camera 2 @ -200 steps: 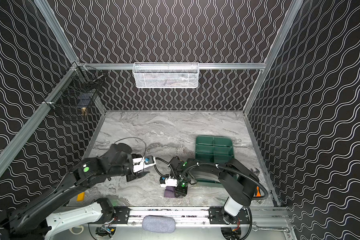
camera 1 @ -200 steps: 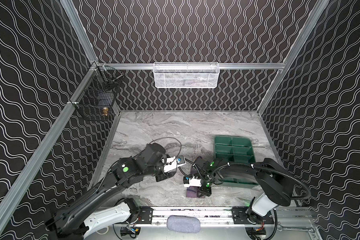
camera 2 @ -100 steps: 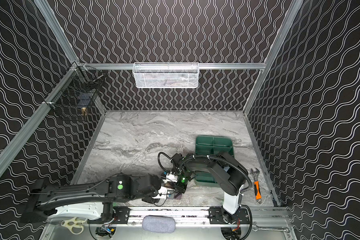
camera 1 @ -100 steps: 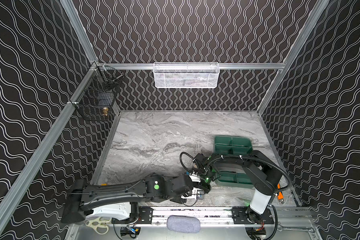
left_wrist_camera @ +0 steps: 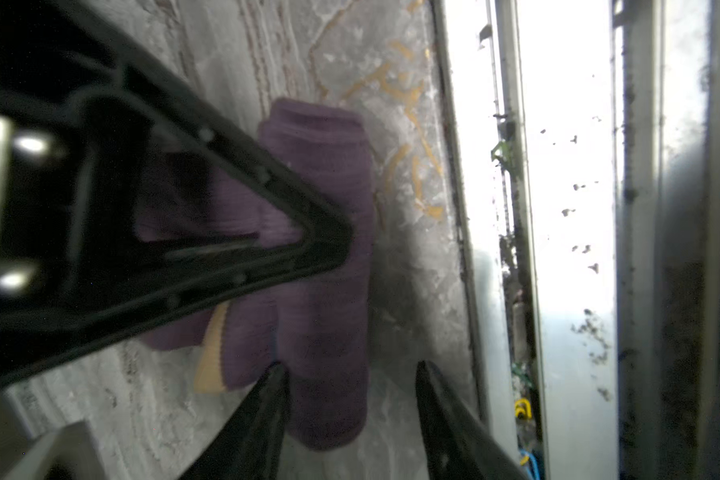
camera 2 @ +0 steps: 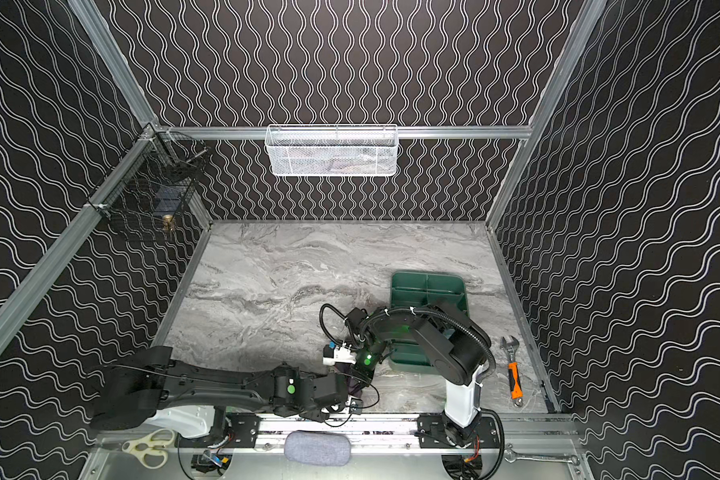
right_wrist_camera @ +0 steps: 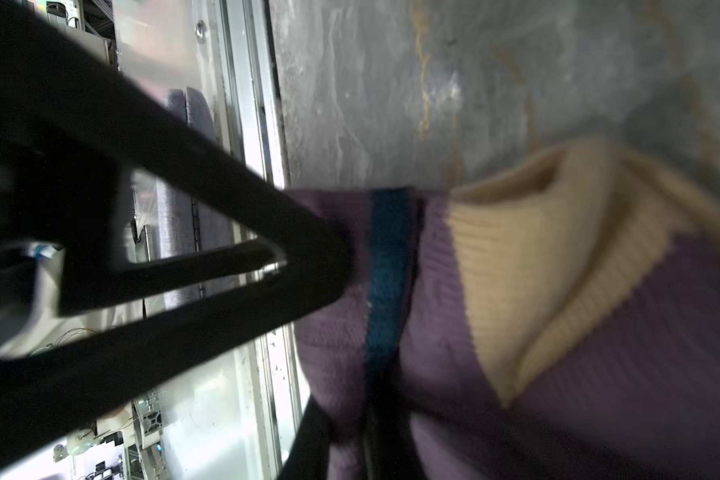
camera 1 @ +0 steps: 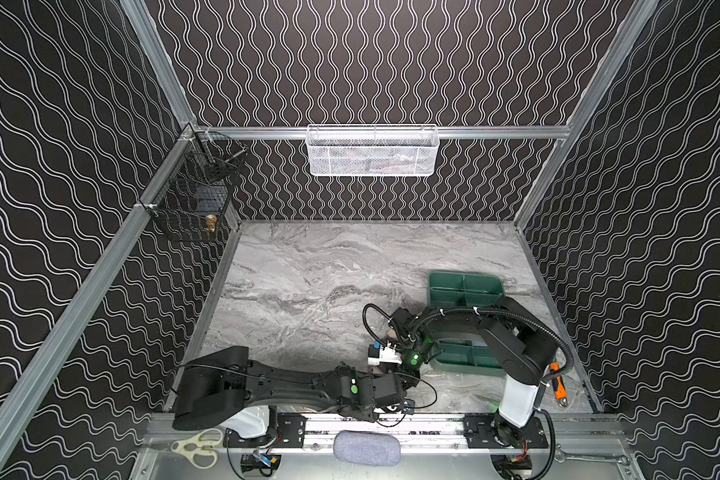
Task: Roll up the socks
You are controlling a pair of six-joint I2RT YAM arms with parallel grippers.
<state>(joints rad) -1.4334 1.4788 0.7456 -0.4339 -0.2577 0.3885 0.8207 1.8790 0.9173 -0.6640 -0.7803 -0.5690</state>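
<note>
A purple ribbed sock [left_wrist_camera: 325,249], rolled into a cylinder with a tan patch and a navy stripe [right_wrist_camera: 385,257], lies near the table's front edge. In a top view only a dark purple sliver of it [camera 2: 355,384] shows between the two grippers. My left gripper [left_wrist_camera: 350,372] is open, with its fingertips on either side of one end of the roll; one fingertip [left_wrist_camera: 277,376] touches the fabric. My right gripper [right_wrist_camera: 350,419] is shut on the purple sock at the navy stripe. In both top views the left gripper [camera 1: 408,382] lies low along the front rail and the right gripper [camera 1: 400,369] is just behind it.
A green compartment tray [camera 1: 466,286] sits at the right, partly under the right arm. An orange-handled wrench [camera 2: 515,374] lies by the right wall. The metal front rail [left_wrist_camera: 566,208] runs close beside the sock. Scissors [camera 1: 196,446] and a grey pad [camera 1: 366,453] lie beyond the rail.
My left arm dropped from the middle left to lie low along the front edge, bringing its gripper to the sock. The right arm pulled in slightly, still holding the sock.
</note>
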